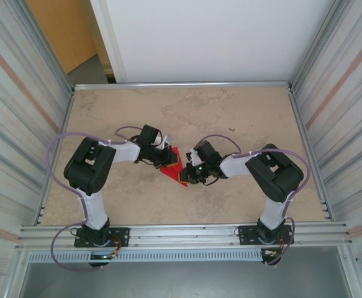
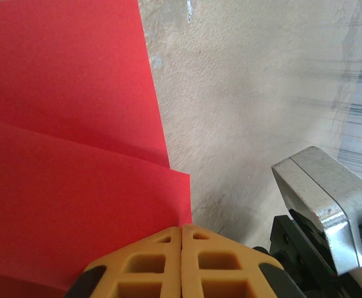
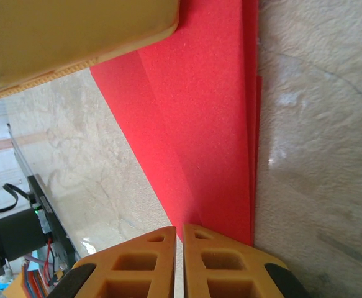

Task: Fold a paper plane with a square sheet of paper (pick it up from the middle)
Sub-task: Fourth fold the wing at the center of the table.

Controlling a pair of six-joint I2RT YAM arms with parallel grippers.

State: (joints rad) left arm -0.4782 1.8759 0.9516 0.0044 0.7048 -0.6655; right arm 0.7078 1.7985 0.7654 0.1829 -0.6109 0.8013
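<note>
The red paper [image 1: 176,167] lies folded on the table between both grippers, a narrow layered shape with creases. In the left wrist view the paper [image 2: 69,155] shows two overlapping layers, and my left gripper [image 2: 181,228] is shut with its tips right at the paper's near edge. In the right wrist view the paper [image 3: 205,124] runs as a long pointed strip up to my right gripper [image 3: 182,227], whose jaws stand slightly apart with a bit of red between their tips. I cannot tell whether either gripper pinches the paper or just presses on it.
The beige table [image 1: 230,118] is walled by corrugated metal panels [image 1: 19,105] on both sides, with a rail [image 1: 181,234] along the near edge. The left finger [image 3: 75,37] looms over the paper's far end. A metal part of the right arm [image 2: 323,198] sits close by.
</note>
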